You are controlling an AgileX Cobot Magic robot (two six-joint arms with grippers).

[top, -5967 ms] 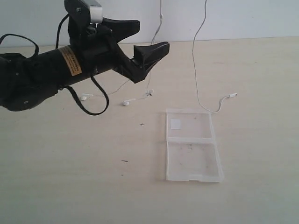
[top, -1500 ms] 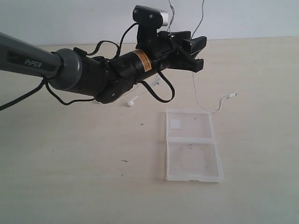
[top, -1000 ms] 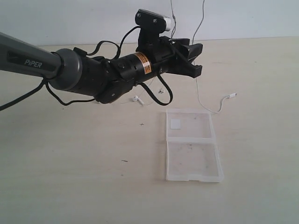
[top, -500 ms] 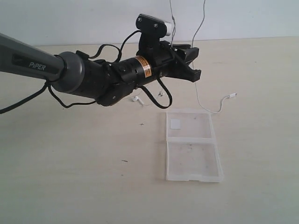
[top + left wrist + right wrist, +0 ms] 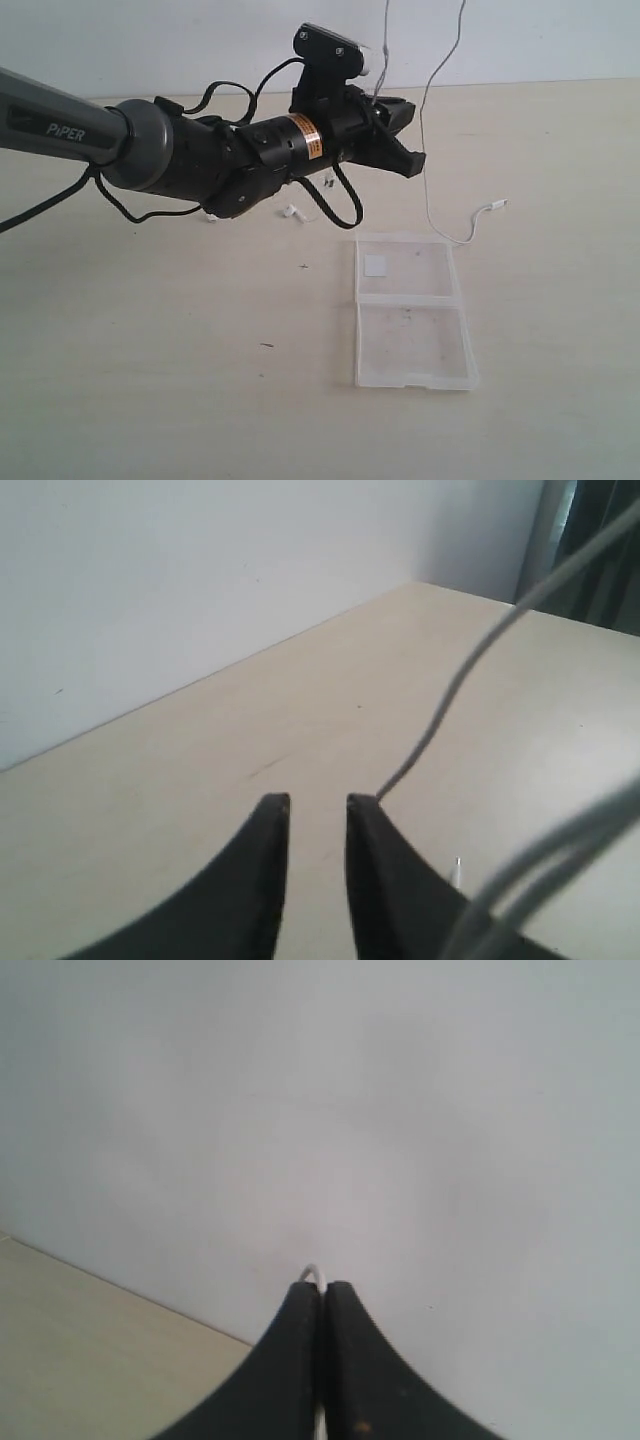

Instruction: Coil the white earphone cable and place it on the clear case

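The white earphone cable [image 5: 425, 190] hangs in two strands from above the exterior view. Its plug [image 5: 498, 204] lies on the table, and the earbuds [image 5: 292, 211] lie under the left arm. My right gripper [image 5: 322, 1285] is shut on the cable, with a small white loop [image 5: 313, 1272] poking out at its tips; it is outside the exterior view. My left gripper [image 5: 408, 135] [image 5: 316, 802] is open by a narrow gap with nothing between its fingers. One cable strand [image 5: 440, 720] touches the outer side of one finger. The clear case [image 5: 415, 340] lies open and flat, with a white sticker [image 5: 375, 264] in its far half.
The left arm [image 5: 200, 165] stretches from the left edge across the middle, above the table. A pale wall [image 5: 200, 40] bounds the table at the back. Small dark specks [image 5: 267, 345] mark the tabletop left of the case.
The hanging cable strands have shifted to the right at the top. The earbuds have slid a little along the table toward the left gripper, which stays near the strands with its jaws nearly together.
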